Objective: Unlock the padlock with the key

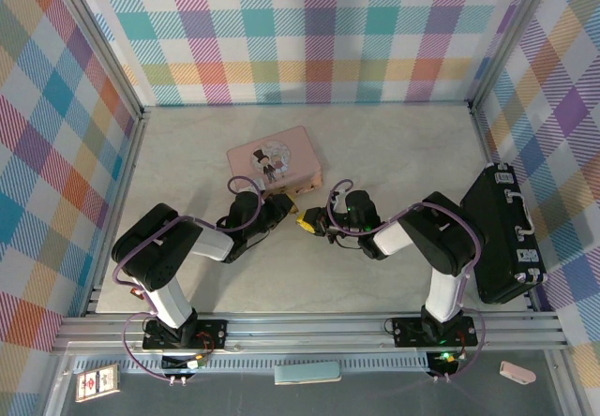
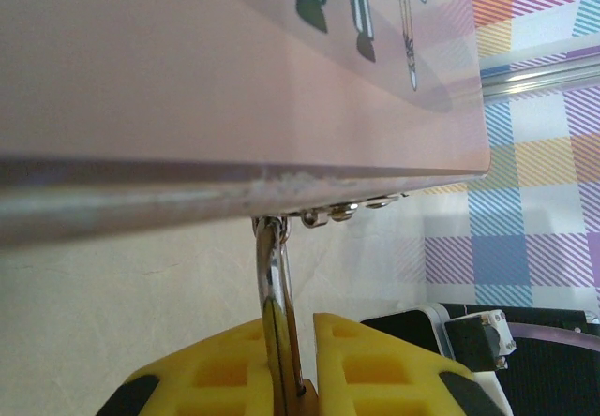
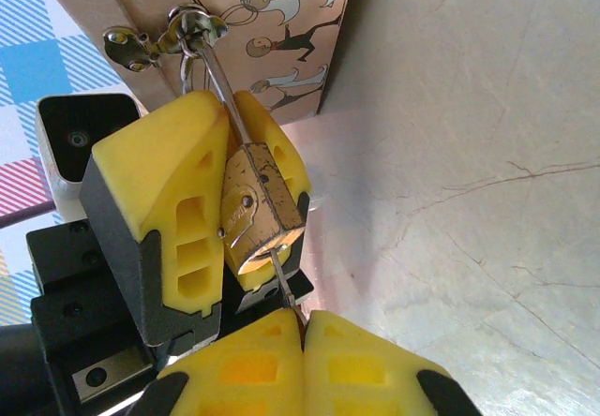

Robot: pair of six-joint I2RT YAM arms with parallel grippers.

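Padlock point(image 3: 258, 205), tiny, brass-gold body with a thin silver U-shaped shackle point(image 2: 271, 275): it is hanging from the small silver hasp point(image 3: 178, 32) on the edge of the pink rectangular tin with cartoon figures point(image 1: 274, 158). The shackle is threading through that hasp, so the tin is locked shut.

Left gripper point(image 2: 291, 341), yellow-padded: I am clamping it on the padlock just beside the tin's edge. My judgement is that this is steadying the body and turning the keyhole end away from the tin.

Key point(image 3: 284, 283), thin grey-silver sliver: I am pinching it between the closed pads of my right gripper point(image 3: 305, 327), just beyond the padlock from the tin. Its tip is meeting the lock's bottom face; how deep it is sitting I cannot tell.

Step in hand, as I am judging it: seating and turning the key. The shackle is not yet looking released.
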